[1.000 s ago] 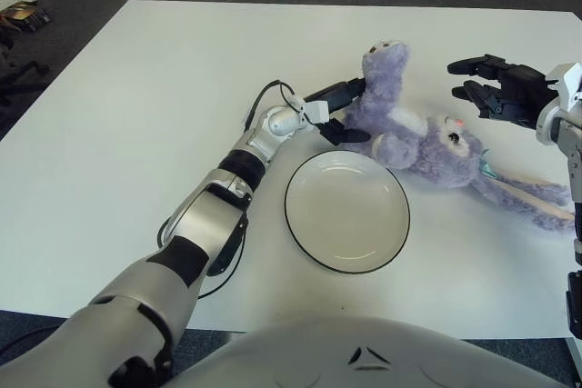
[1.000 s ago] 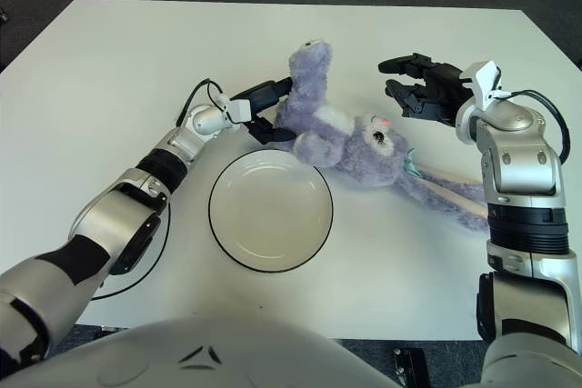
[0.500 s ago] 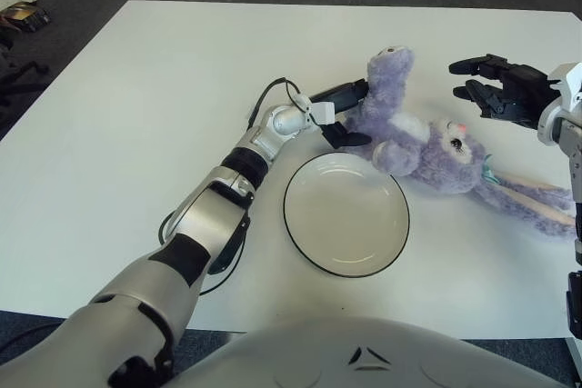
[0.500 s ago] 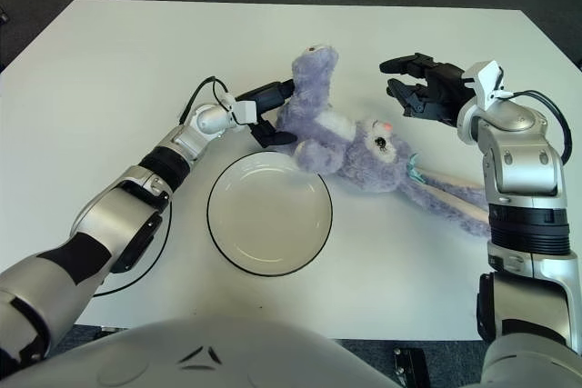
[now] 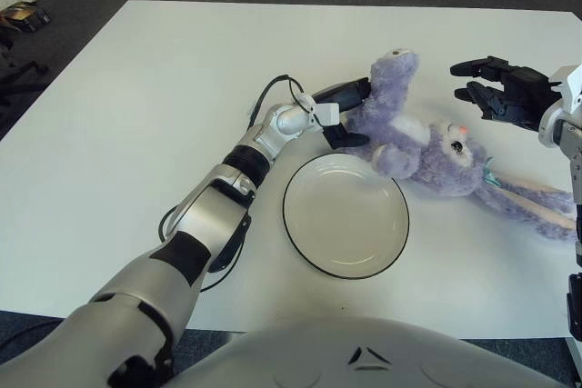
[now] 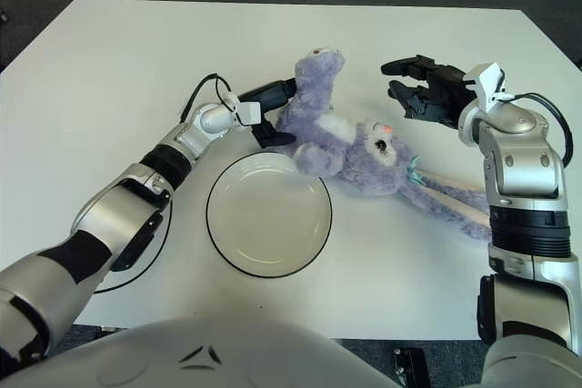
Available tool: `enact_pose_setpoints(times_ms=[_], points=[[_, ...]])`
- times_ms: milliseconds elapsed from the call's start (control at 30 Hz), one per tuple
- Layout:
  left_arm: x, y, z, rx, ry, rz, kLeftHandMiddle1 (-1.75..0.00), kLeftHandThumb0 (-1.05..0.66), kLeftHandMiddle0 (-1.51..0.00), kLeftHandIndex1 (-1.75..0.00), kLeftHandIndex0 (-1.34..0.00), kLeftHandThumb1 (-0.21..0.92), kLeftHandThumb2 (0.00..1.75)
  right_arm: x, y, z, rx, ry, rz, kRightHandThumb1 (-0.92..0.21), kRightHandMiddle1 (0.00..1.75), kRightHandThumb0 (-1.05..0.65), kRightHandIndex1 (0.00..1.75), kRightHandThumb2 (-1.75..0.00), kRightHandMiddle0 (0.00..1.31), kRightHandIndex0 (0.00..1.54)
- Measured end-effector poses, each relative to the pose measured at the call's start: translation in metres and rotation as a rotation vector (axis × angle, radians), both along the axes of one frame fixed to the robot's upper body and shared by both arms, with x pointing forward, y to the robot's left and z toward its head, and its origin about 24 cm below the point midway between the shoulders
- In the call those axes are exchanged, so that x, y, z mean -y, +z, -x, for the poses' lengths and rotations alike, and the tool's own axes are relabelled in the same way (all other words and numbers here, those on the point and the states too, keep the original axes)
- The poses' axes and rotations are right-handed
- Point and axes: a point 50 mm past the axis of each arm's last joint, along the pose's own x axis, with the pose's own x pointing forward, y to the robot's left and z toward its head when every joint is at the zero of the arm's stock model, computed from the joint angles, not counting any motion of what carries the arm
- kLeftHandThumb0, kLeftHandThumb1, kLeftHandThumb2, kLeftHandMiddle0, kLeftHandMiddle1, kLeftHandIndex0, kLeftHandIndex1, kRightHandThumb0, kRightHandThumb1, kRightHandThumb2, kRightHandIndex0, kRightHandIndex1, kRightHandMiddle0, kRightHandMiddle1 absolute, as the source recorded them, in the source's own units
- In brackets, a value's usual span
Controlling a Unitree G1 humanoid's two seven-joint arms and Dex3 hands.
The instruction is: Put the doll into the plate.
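Note:
A purple plush doll (image 5: 405,129) lies on its back on the white table, just beyond the far right rim of the plate (image 5: 346,224). One leg sticks up and its long ears trail to the right. The plate is white with a dark rim and holds nothing. My left hand (image 5: 350,114) reaches across the plate's far left side. One finger lies on the doll's raised leg and another under its hip, closing on that edge. My right hand (image 5: 486,88) hovers beyond the doll's head with its fingers spread, apart from the doll.
A black cable (image 5: 170,224) loops on the table beside my left forearm. Dark floor surrounds the table, and some clutter (image 5: 23,15) lies off its far left corner. The table's right edge runs well away from the doll's ears (image 5: 536,211).
My left hand and the doll have shifted a little to the right, and the doll's raised leg now leans further right. The right hand has barely moved.

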Motion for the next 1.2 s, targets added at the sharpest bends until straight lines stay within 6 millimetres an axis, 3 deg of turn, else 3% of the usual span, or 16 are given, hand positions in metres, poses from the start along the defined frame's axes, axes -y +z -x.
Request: enact_pose_setpoints(times_ms=[333, 433, 533, 733, 1200], points=[[0.0004, -0.0005, -0.0008, 0.038, 0.054, 0.031, -1.73, -0.55, -0.28, -1.70, -0.77, 0.15, 1.48, 0.0018, 0.0016, 0.0004, 0.010, -0.007, -0.004, -0.70, 0.79, -0.43, 0.35, -0.85, 0.00, 0.11], [0.0003, -0.0009, -0.0010, 0.038, 0.062, 0.037, -1.74, -0.18, -0.55, -1.73, -0.72, 0.08, 1.57, 0.0028, 0.0025, 0.0006, 0.015, -0.012, -0.006, -0.68, 0.78, -0.44, 0.36, -0.85, 0.00, 0.12], [0.0001, -0.0009, -0.0014, 0.034, 0.069, 0.049, -1.59, -0.06, -0.68, -1.74, -0.82, 0.01, 1.61, 0.0037, 0.0031, 0.0007, 0.021, -0.017, -0.007, -0.68, 0.78, -0.44, 0.36, -0.85, 0.00, 0.13], [-0.0010, -0.0008, -0.0029, 0.008, 0.089, 0.086, -1.49, -0.01, -0.82, -1.75, -0.85, -0.06, 1.66, 0.0050, 0.0029, 0.0006, 0.025, -0.022, -0.008, -0.68, 0.79, -0.44, 0.38, -0.85, 0.00, 0.15], [-0.0027, -0.0013, -0.0043, -0.031, 0.112, 0.140, -1.48, 0.00, -0.93, -1.75, -0.77, -0.09, 1.67, 0.0073, 0.0018, 0.0002, 0.033, -0.030, -0.009, -0.62, 0.87, -0.40, 0.48, -0.91, 0.00, 0.19]])
